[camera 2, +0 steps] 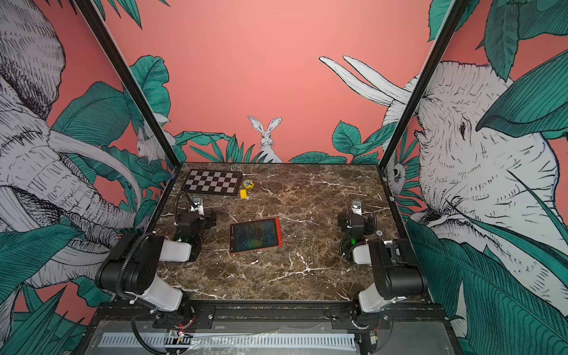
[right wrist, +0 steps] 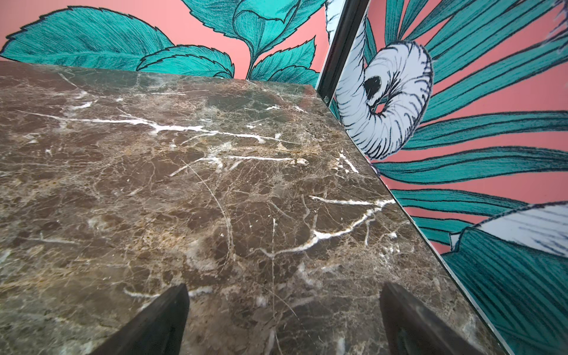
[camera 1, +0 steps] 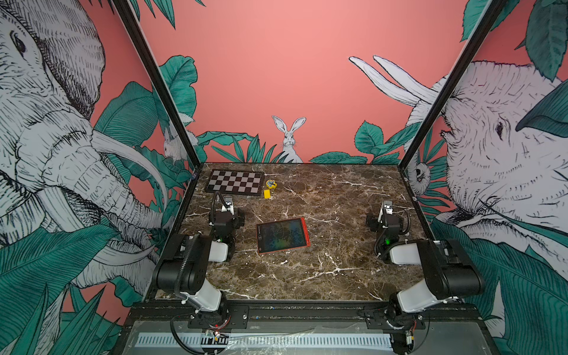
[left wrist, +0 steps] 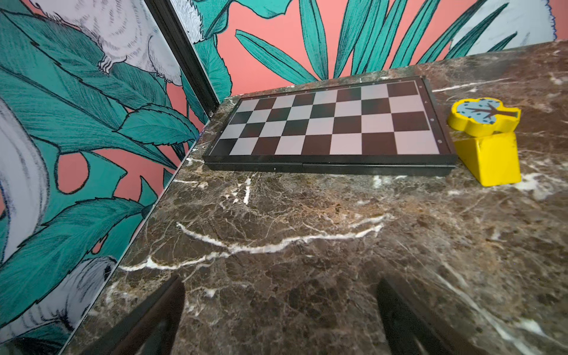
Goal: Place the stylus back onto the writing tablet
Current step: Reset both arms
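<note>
Start at your left: the left end effector [left wrist: 279, 279] hovers over bare counter [camera 1: 338, 261] with its fingers spread wide and nothing between them; it sits well apart from the tablet. Beyond it, in the far left corner, lies the chequered board [camera 1: 235, 182], with a yellow tree-shaped piece [camera 1: 271, 183] and a yellow block [camera 1: 266, 193] just beside the board's right end; none of these 3 belongs to your job.

Near the middle of the counter, the writing tablet [camera 1: 282, 235] lies flat, screen up, with faint coloured scribbles showing. Along its right short edge, in both top views, runs a thicker red-orange strip that I take to be the stylus [camera 1: 304, 232]; it seems to rest on the frame there (whether it is seated in a holder or merely laid on is too small to tell). On that reading, the placing looks done.

If you must reseat it, expect the stylus to be very light, stiff and smooth, likely to roll or skid when nudged; take it at mid-length, with the fingers across its thin width, and close gently. Keep off the dark screen, since pressure would probably mark it; the tablet itself looks thin and light enough to slide if pushed sideways.

At your right, the right end effector [right wrist: 284, 285] is likewise spread wide and empty, above bare counter near the right wall.
</note>
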